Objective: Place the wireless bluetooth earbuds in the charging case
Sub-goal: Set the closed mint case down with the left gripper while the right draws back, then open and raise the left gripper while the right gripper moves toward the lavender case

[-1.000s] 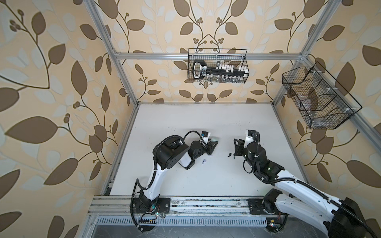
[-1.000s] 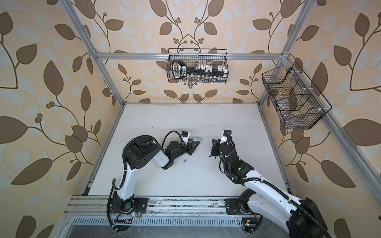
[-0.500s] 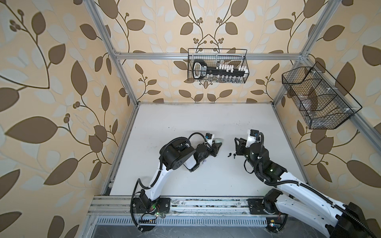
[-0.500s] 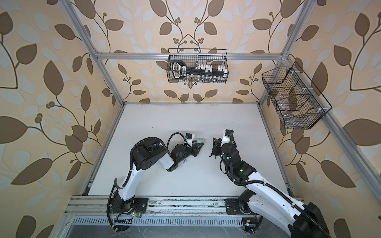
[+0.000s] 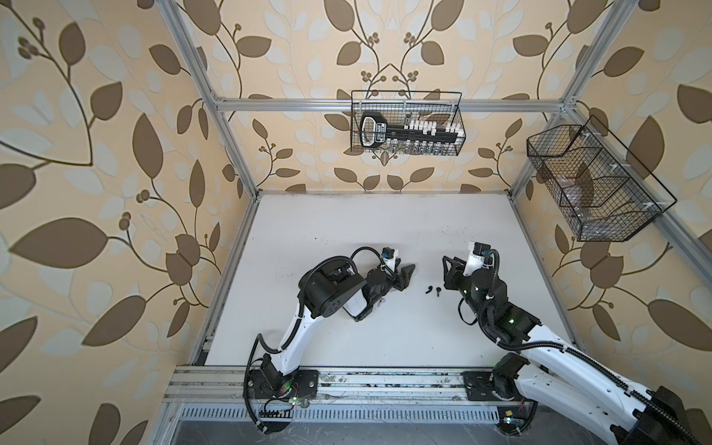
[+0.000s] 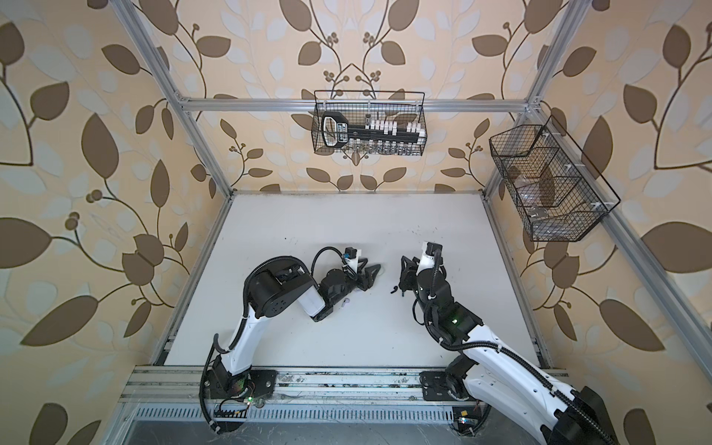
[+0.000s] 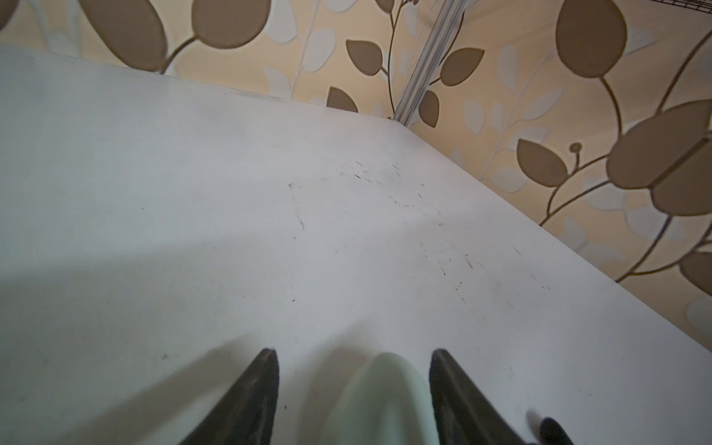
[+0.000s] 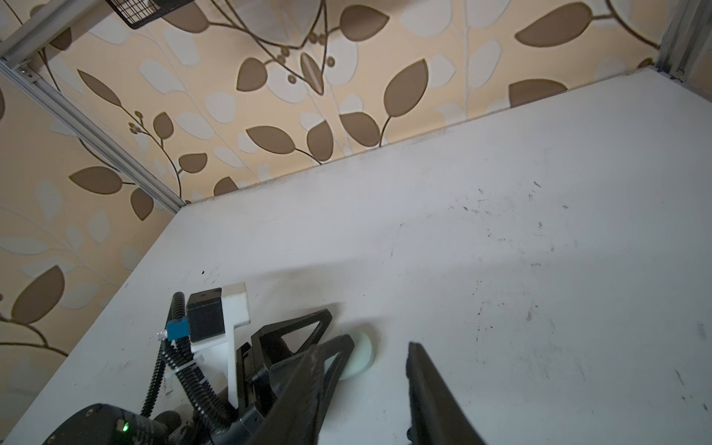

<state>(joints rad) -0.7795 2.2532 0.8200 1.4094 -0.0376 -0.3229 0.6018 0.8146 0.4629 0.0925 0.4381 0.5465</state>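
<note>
Left hand stands spread low over the white tabletop, with one dark finger on each side of the charging case. A clear gap shows on one side of the case. The other finger is just beside the shell, and whether it touches cannot be told.

The charging case is a smooth, rounded, pale mint shell lying on the tabletop. In the right wrist view its blunt end pokes out past the left fingertips. No seam or lid line can be made out.

Near the case, on the side toward the right hand, lie the two black earbuds. They are tiny, stemmed and dark against the white, close together but apart, and far smaller than the case. Both top views show them.

The right hand stands just beyond the earbuds from the case, with its fingers parted and nothing between them.

On the far side of the case, under the left arm's wrist, lies a small pale piece, too small to identify.

Well away from the case, two black wire baskets hang on the leaf-patterned walls: a back basket and a side basket.
</note>
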